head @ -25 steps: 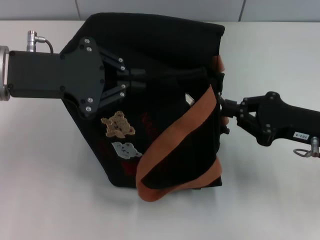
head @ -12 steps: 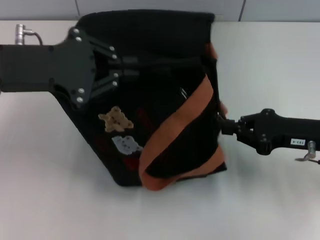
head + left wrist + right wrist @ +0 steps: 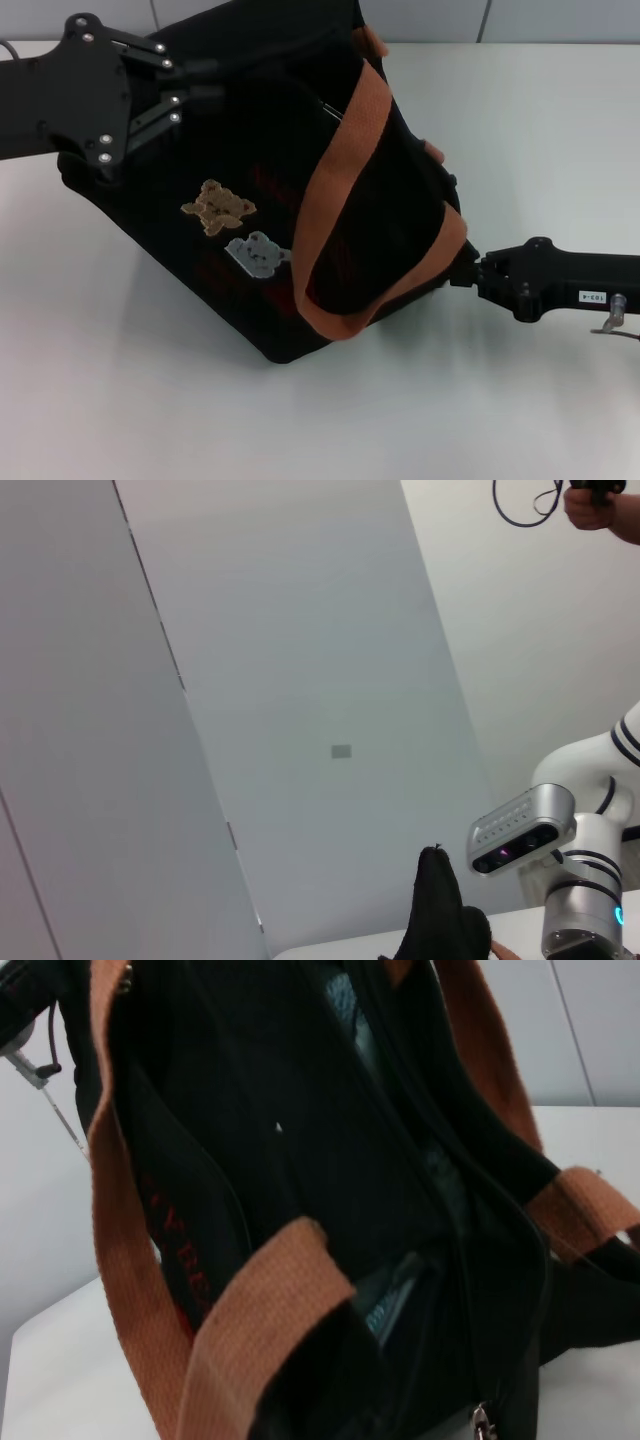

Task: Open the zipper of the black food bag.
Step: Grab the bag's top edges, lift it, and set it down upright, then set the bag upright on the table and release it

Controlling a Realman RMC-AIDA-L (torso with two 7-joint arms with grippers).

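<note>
The black food bag [image 3: 250, 180] lies tilted on the white table, its bear patches [image 3: 215, 205] facing up and an orange-brown strap [image 3: 335, 190] looped across it. My left gripper [image 3: 200, 85] is shut on the bag's fabric at the far left end and holds that end raised. At the bag's near right corner my right gripper [image 3: 462, 272] is shut at the end of the top seam. The right wrist view shows the zipper [image 3: 470, 1290] parted over silvery lining [image 3: 385, 1300], with the metal pull tab [image 3: 481, 1422] right at the gripper.
White table [image 3: 540, 130] stretches right of and in front of the bag. A grey panelled wall [image 3: 430, 20] stands at the back edge. The left wrist view shows wall panels, the robot's other arm and a tip of black fabric [image 3: 440, 910].
The left gripper has moved toward the far left, taking the bag's end with it. The bag has swung to a diagonal, and the right gripper has shifted nearer with the bag's corner.
</note>
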